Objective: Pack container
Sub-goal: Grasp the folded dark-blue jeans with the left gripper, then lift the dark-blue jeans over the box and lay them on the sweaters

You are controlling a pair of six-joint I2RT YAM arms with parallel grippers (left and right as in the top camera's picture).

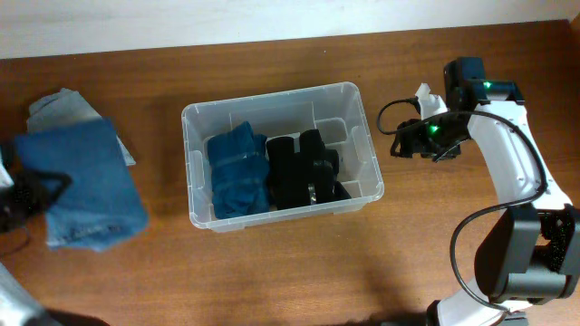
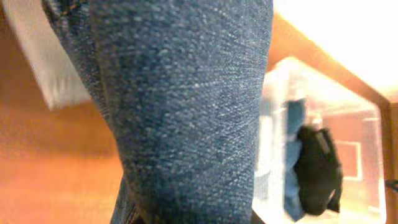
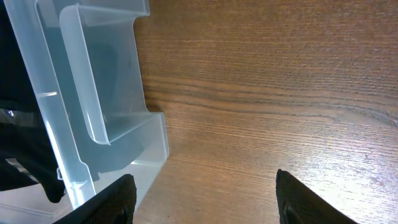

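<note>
The clear container (image 1: 272, 96) stands mid-table and holds a folded blue denim piece (image 1: 237, 169) and a black garment (image 1: 304, 168). My left gripper (image 1: 38, 190) is at the far left, at the edge of a folded pair of blue jeans (image 1: 86, 181), and looks shut on it. In the left wrist view the jeans (image 2: 186, 106) fill the frame and hide the jaws, with the container (image 2: 273, 93) beyond. My right gripper (image 1: 405, 138) is open and empty just right of the container. Its fingers (image 3: 205, 186) straddle bare wood beside the container's corner (image 3: 93, 93).
A pale grey cloth (image 1: 59, 107) lies under and behind the jeans at the far left. It also shows in the left wrist view (image 2: 43, 68). The small white piece by the right gripper is part of the arm. The wall edge runs along the back.
</note>
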